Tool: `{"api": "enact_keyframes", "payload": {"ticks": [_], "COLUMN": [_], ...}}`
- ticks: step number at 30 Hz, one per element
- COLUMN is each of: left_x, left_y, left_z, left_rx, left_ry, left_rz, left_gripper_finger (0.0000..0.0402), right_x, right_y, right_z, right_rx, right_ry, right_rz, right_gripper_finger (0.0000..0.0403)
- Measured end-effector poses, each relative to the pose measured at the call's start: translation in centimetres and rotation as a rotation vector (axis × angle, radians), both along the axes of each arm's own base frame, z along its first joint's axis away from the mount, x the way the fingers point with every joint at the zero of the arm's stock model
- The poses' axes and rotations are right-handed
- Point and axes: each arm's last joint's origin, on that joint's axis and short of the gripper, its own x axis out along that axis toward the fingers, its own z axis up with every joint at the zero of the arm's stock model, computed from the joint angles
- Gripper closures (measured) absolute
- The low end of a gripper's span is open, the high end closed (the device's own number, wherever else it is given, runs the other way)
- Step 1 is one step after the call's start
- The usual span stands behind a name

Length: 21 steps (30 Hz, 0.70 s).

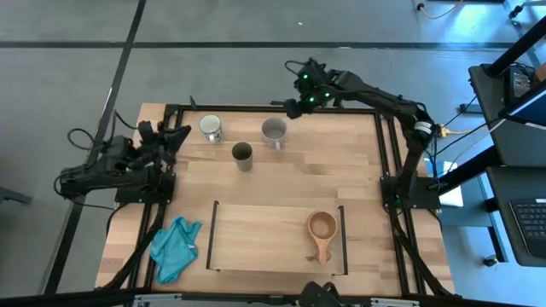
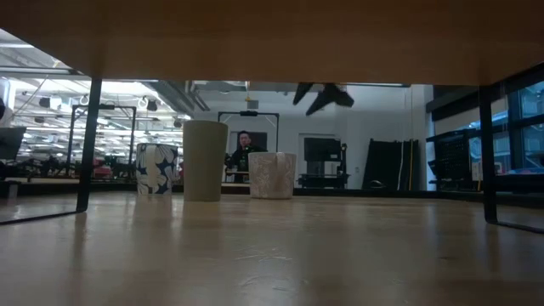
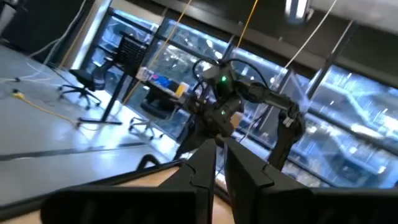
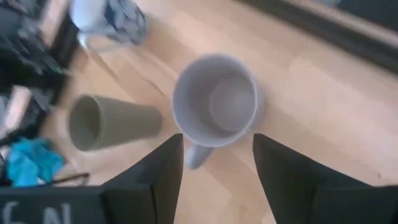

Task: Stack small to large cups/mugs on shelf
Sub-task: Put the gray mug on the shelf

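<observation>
Hovering with jaws spread above the upright grey mug [image 4: 215, 102] at the desk's [image 1: 358, 170] far edge, right pincer [image 4: 214, 163]; mug judged rigid, fairly heavy, smooth-glazed, breakable, best pinched across the rim wall beside the handle; left pincer [image 1: 175, 135] parked, nearly closed.

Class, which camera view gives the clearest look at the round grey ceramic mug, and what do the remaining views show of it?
The right wrist view: the round grey ceramic mug sits near its centre, open mouth and handle showing between the right gripper with its jaws spread. The high view shows it small, from above. The low view shows only its side. The left wrist view misses it.
</observation>
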Motion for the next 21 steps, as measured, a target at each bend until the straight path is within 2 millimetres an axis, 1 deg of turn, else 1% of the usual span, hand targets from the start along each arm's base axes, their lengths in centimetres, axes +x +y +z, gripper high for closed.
{"api": "enact_keyframes", "payload": {"ticks": [4, 7, 9, 12, 16, 18, 21], "left_x": [-0.9, -1.5, -1.7, -1.9, -1.9, -1.9, -1.9], "left_y": [-0.1, -0.2, -0.3, -0.3, -0.3, -0.3, -0.3], "left_z": [0.9, 1.3, 1.1, 1.0, 0.8, 0.8, 0.8], "left_rx": [-0.009, -0.016, -0.023, -0.027, -0.031, -0.031, -0.031], "left_ry": [0.072, 0.11, 0.156, 0.191, 0.215, 0.215, 0.214], "left_rz": [0.004, 0.004, 0.004, 0.004, 0.004, 0.004, 0.004], "left_gripper_finger": [0.0374, 0.0374, 0.0374, 0.0374, 0.0374, 0.0374, 0.0374], "right_x": [0.6, 1.0, 1.3, 1.7, 2.2, 2.8, 4.0], "right_y": [-0.4, -0.3, -0.1, 0.3, 1.2, 1.8, 2.3], "right_z": [-2.2, -2.9, -3.1, -3.1, -3.0, -2.6, -1.3], "right_rx": [0.017, -0.014, -0.06, -0.125, -0.123, -0.114, -0.131], "right_ry": [0.079, 0.107, 0.138, 0.178, 0.183, 0.165, 0.13], "right_rz": [0.042, 0.061, 0.062, 0.05, 0.017, 0.0, -0.01], "right_gripper_finger": [0.0208, 0.0208, 0.0208, 0.0208, 0.0208, 0.0208, 0.0208]}}
